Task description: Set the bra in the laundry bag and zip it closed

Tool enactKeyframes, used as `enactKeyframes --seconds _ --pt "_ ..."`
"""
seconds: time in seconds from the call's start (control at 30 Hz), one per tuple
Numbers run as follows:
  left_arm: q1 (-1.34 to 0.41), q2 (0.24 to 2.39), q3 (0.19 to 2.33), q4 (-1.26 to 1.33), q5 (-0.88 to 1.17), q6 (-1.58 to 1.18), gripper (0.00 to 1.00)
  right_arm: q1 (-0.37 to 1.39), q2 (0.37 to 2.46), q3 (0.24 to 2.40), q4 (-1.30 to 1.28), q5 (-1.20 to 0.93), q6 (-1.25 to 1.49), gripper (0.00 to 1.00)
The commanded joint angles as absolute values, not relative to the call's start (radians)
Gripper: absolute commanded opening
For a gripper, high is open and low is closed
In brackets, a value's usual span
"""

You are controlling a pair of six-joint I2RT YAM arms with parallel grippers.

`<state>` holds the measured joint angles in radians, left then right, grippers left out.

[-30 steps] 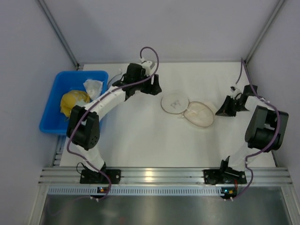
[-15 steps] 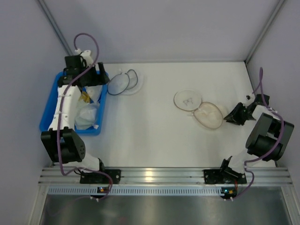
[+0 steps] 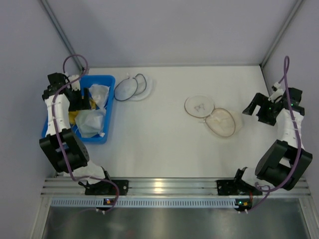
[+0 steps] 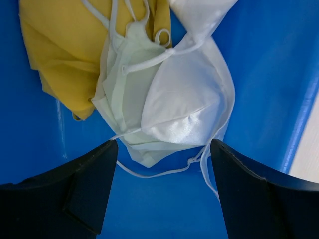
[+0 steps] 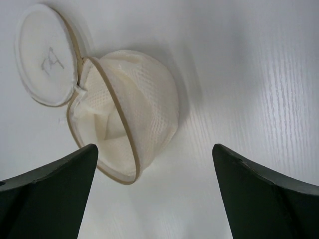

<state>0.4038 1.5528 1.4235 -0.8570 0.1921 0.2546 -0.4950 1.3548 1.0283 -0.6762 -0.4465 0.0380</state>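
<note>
Hanging wide over the soft, light, slippery bra point(image 4: 184, 99), left tool point(image 4: 163, 145) should probably pinch a cup edge; right tool point(image 5: 154, 148) wide, empty.

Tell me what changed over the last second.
The left tool swung left from beside the laundry bag and now hangs open over the bra in the blue bin. The right tool opened and drew back rightward from the laundry bag, which slid slightly right early on. The blue bin stayed put.
</note>
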Motion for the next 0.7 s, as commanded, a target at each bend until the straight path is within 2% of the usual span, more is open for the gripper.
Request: enactKeyframes --seconds 0.0,0.23,0.5,0.57,0.6,0.67 --pt "0.411 1.592 1.399 -0.882 0.153 0.299 0.80 -0.508 1.347 1.150 -0.808 -0.485 -0.063 0.99" --pt "0.410 1.681 1.358 -0.859 0.192 0.290 0.74 -0.489 1.301 1.276 -0.920 -0.537 -0.101 0.99" --pt "0.402 1.733 1.289 -0.833 0.248 0.287 0.71 -0.453 1.308 1.312 -0.942 -0.525 -0.072 1.00" --pt "0.400 1.752 1.282 -0.828 0.252 0.285 0.65 -0.445 1.307 1.302 -0.939 -0.523 -0.069 0.99" --pt "0.400 1.758 1.279 -0.830 0.261 0.285 0.53 -0.442 1.307 1.299 -0.936 -0.522 -0.071 0.99" --pt "0.400 1.763 1.284 -0.830 0.268 0.281 0.38 -0.442 1.305 1.292 -0.933 -0.520 -0.074 0.99"
